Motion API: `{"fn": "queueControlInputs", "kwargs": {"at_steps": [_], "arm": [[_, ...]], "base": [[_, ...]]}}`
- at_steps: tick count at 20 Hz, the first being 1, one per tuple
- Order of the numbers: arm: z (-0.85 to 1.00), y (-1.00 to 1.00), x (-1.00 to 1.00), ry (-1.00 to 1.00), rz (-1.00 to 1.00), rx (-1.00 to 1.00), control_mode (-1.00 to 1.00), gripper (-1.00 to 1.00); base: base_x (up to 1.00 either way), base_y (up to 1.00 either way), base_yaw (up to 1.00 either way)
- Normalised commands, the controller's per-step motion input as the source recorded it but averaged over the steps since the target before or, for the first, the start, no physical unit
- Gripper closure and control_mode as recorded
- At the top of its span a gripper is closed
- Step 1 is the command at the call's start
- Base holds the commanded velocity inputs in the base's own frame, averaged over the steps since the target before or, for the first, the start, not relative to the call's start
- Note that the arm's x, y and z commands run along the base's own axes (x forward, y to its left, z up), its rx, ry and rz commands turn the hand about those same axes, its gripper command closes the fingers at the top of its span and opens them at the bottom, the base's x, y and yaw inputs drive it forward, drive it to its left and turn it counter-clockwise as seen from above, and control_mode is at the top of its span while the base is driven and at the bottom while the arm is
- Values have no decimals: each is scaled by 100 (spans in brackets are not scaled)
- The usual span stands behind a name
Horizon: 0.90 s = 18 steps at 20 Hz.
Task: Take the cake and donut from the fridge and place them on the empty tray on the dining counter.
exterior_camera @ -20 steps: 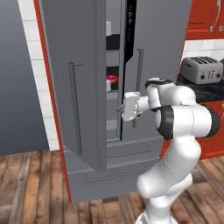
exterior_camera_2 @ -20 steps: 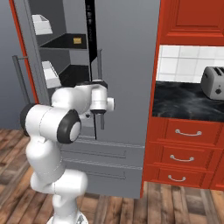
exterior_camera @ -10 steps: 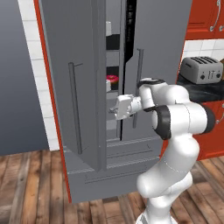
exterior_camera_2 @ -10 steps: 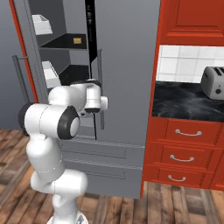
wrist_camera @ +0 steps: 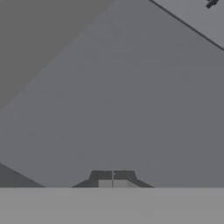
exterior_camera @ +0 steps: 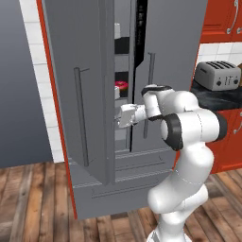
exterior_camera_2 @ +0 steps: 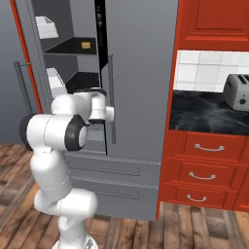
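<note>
It was a home kitchen: a tall grey fridge, red drawer cabinets, white wall tiles, a toaster, wood flooring.

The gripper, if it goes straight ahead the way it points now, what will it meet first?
Probably the inner face of the fridge's left door. The shut gripper faces a plain grey surface close ahead; how close is unclear.
</note>
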Motion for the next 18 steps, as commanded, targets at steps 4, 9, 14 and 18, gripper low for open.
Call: {"fn": "queueControlInputs", "kwargs": {"at_steps": [4, 9, 14, 18], "arm": [[-2, 25, 15, -9, 1, 2, -100, 100], [-4, 38, 1, -8, 3, 0, -100, 100], [0, 49, -5, -12, 10, 0, -100, 100], [0, 48, -27, -6, 20, 0, -100, 100]], "base": [[0, 0, 0], [0, 0, 0], [0, 0, 0], [0, 0, 0]]}}
